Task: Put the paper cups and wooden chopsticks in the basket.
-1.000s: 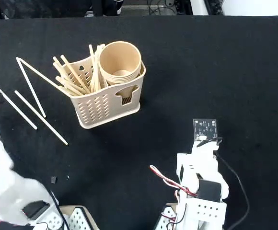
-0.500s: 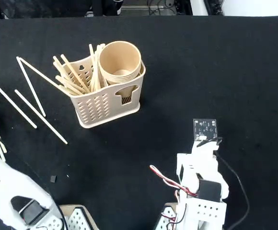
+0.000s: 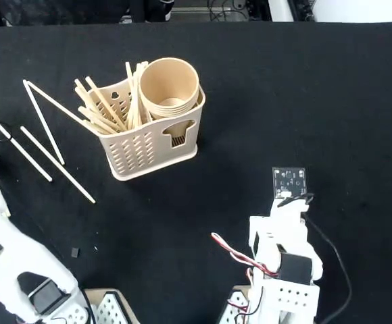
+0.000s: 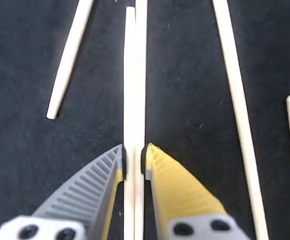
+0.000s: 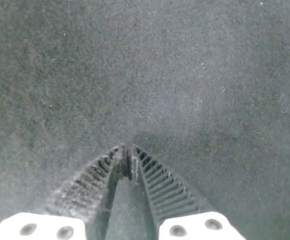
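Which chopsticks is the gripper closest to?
The pair of chopsticks pinched between the left gripper's fingertips. It is two sticks pressed side by side. The other loose chopsticks lie singly, off to either side of the gripper.

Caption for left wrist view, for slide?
Left gripper closed on two side-by-side wooden chopsticks; three loose chopsticks on the black table.

The black table (image 3: 304, 88) carries the basket (image 3: 149, 145), well apart from the left gripper (image 4: 134, 150). Loose chopsticks (image 4: 141, 60) lie flat on it: 2 side by side between that gripper's tips, 1 to one side, 2 to the other.
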Tool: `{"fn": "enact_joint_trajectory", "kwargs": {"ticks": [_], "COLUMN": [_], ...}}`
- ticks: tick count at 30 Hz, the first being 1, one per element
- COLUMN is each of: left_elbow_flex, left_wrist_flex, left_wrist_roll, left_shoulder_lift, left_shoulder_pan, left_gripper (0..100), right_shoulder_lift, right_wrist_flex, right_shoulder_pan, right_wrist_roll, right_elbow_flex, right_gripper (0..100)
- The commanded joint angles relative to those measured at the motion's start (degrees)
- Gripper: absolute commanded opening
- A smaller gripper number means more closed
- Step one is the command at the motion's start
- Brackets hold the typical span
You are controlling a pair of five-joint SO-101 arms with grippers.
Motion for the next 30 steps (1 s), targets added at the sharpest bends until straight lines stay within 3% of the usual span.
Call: {"fn": "enact_joint_trajectory", "kwargs": {"ticks": [1,4,15,24,30], "left_elbow_flex": [-2.07,-4.79,-5.85,-5.85,-6.02], "left_wrist_flex": [12.22,20.22,36.84,39.21,36.75], "left_wrist_roll": [5.01,7.21,6.77,3.69,7.21], "left_shoulder_lift": [4.40,1.85,-19.87,-33.67,-44.66], "left_shoulder_pan": [1.36,4.00,6.46,5.76,9.98], "left_gripper": [3,3,3,3,3], "right_shoulder_lift": [-3.82,-3.82,-3.82,-3.82,-3.82], "right_wrist_flex": [0.18,0.18,0.18,0.18,0.18], "right_shoulder_pan": [-0.62,-0.62,-0.62,-0.62,-0.62], "right_wrist_roll": [-0.18,-0.18,-0.18,-0.18,-0.18], "right_elbow_flex": [-0.48,-0.48,-0.48,-0.48,-0.48], "right_gripper": [1.3,1.3,1.3,1.3,1.3]}}
